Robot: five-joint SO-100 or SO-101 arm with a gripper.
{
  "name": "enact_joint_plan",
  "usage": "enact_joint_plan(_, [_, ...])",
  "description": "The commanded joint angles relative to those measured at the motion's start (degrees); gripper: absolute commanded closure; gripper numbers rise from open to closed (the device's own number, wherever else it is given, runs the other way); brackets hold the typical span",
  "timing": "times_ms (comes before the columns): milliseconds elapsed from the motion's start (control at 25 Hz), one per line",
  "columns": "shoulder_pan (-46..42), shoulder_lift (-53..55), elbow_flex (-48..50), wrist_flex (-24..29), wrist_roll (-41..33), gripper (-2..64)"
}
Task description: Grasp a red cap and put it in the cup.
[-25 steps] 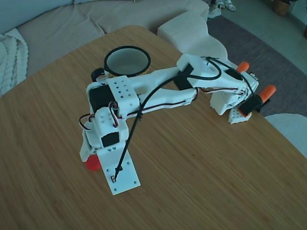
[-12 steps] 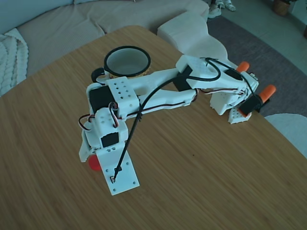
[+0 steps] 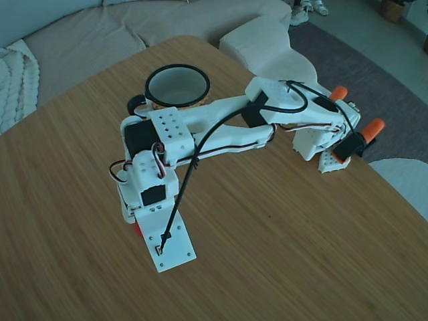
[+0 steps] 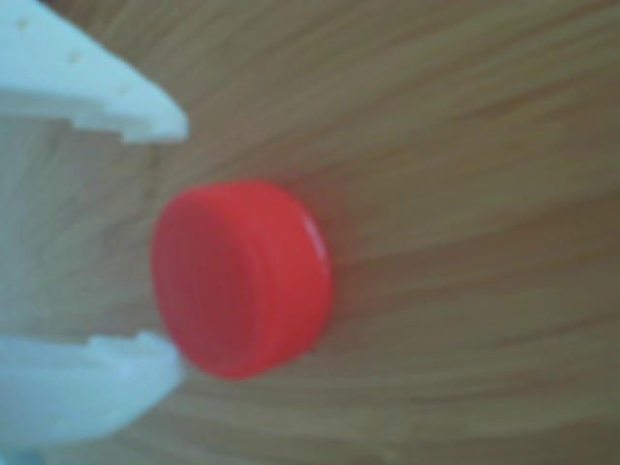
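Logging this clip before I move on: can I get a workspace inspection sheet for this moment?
Surface: wooden table, bare apart from the arm and the job's things.
Job's things: red cap lies flat on the table; in the fixed view only a sliver shows under the arm. The cup stands upright behind the arm, and nothing is seen inside it.
Clutter: nothing seen.
Gripper: the gripper is open, with one finger on each side of the cap's near edge. The other view shows a gap between the cap and the upper finger.
Cables: a black cable runs along the arm and none trail on the table.
Surroundings: sofa behind the table, rug on the floor.
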Motion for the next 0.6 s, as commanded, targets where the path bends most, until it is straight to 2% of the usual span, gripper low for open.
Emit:
enact_joint_plan(0, [-0.3,2.4,-3.9,0.4,-0.3,39.0])
enact_joint_plan(160, [0.1,5.2,-3.0,0.4,-0.1,34.6])
enact_joint_plan(560, [-0.4,9.6,1.1,2.9,-0.2,34.9])
